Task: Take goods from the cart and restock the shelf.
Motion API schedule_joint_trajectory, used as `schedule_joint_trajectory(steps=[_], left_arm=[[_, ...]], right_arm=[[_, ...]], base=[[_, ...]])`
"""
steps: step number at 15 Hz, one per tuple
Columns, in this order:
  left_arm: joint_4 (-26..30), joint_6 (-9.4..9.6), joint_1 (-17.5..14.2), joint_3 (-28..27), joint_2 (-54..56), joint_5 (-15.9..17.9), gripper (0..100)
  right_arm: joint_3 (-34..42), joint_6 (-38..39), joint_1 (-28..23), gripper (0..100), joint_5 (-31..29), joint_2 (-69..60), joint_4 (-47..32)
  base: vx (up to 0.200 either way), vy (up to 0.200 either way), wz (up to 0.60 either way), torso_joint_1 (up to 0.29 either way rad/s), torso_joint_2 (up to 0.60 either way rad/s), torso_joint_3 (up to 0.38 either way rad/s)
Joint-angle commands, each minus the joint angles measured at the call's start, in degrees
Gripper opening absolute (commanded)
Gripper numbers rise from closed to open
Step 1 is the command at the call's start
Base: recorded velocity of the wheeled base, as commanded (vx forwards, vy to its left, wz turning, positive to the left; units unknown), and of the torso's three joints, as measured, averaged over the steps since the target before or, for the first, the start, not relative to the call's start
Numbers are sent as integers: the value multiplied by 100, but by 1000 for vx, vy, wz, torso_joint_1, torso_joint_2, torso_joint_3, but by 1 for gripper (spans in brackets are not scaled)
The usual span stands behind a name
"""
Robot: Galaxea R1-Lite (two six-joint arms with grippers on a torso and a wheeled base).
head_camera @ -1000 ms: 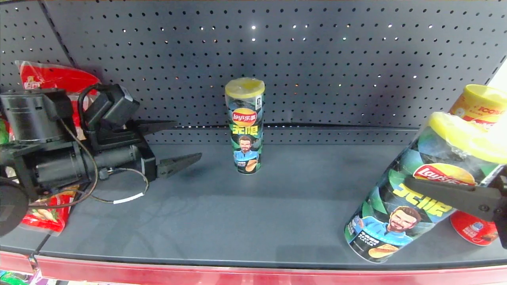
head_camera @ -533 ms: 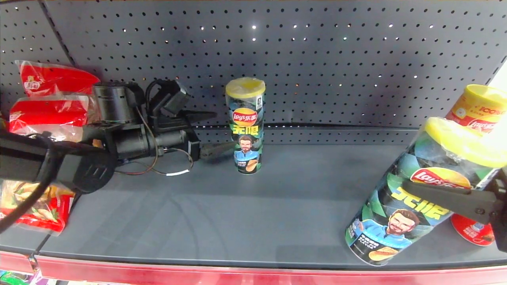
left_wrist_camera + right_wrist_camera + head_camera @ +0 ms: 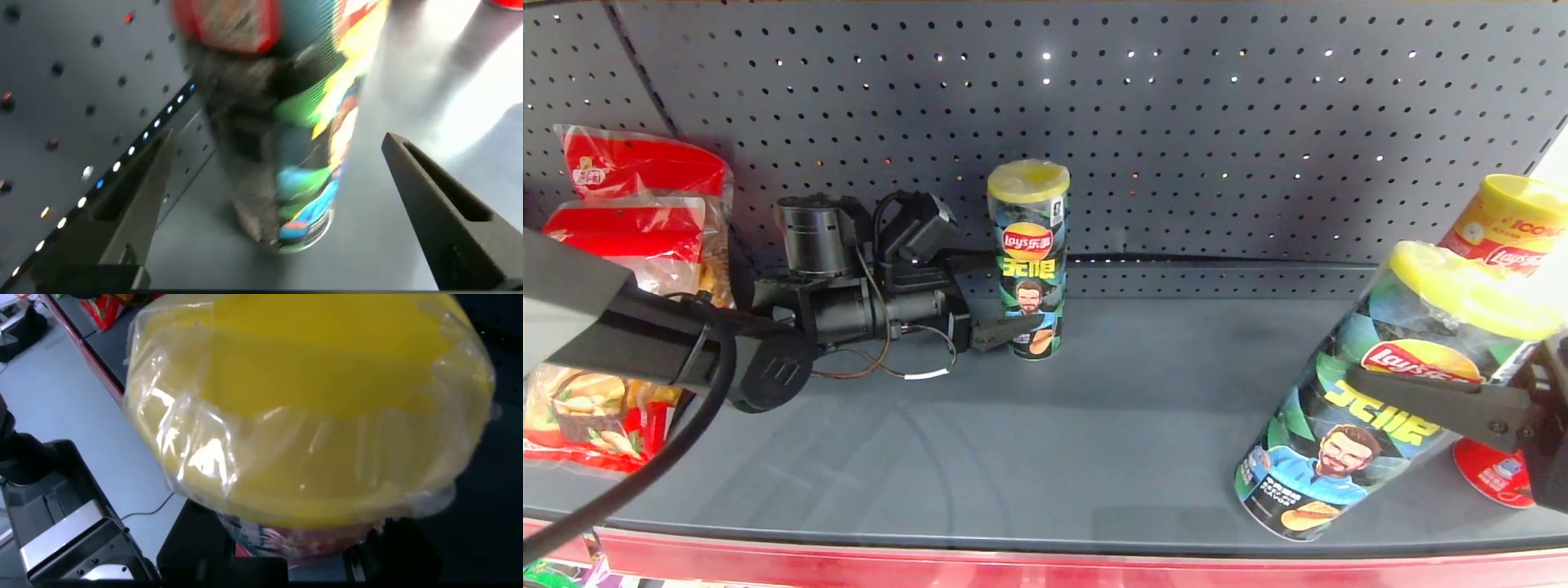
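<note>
Restocking is under way at the shelf point(image 3: 1094, 441) — we are looking at one chip can point(image 3: 1027, 261) standing upright at the back, close to the pegboard wall point(image 3: 1176, 122). The left claw point(image 3: 279, 140) is straddling it low down, its fingers spread wide with clear gaps on both sides, gripping nothing.

To the right, the right claw point(image 3: 1388, 388) is clamping a second chip can point(image 3: 1323, 457) of the same green design. This one is leaning steeply, its yellow lid tipped toward the right and its base low over the front of the shelf; whether the base is touching the board we cannot tell. Just behind it a red-labelled can point(image 3: 1503, 220) is standing at the shelf's right end, and red snack bags point(image 3: 629, 188) are piled at the left end.

We are judging the job partly done: one can is placed, though the left claw around it suggests its spot is being settled or it is about to be shifted. The leaning can is waiting to be righted and released — and much of the shelf's middle is open for more goods. How much is left in the cart we cannot say.
</note>
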State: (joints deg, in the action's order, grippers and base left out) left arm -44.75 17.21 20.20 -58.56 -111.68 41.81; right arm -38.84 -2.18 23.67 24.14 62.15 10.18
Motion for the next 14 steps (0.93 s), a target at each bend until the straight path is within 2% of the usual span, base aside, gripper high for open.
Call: schedule_joint_trajectory(steps=[1, 3, 8, 14], left_arm=[[-16, 1, -25, -15, -117, 2, 100], [-183, 1, -7, -85, -320, 2, 100], [-192, -7, 168, -560, -627, 2, 100], [-201, -7, 274, -542, -601, 2, 100]], right_arm=[[-1, -2, -3, 0, 3, 17, 2], [17, -2, -3, 0, 3, 17, 2], [96, -10, -3, 0, 3, 8, 10], [201, -10, -3, 0, 3, -1, 10]], base=[[0, 0, 0, 0, 0, 0], [0, 0, 0, 0, 0, 0], [0, 0, 0, 0, 0, 0], [0, 0, 0, 0, 0, 0]])
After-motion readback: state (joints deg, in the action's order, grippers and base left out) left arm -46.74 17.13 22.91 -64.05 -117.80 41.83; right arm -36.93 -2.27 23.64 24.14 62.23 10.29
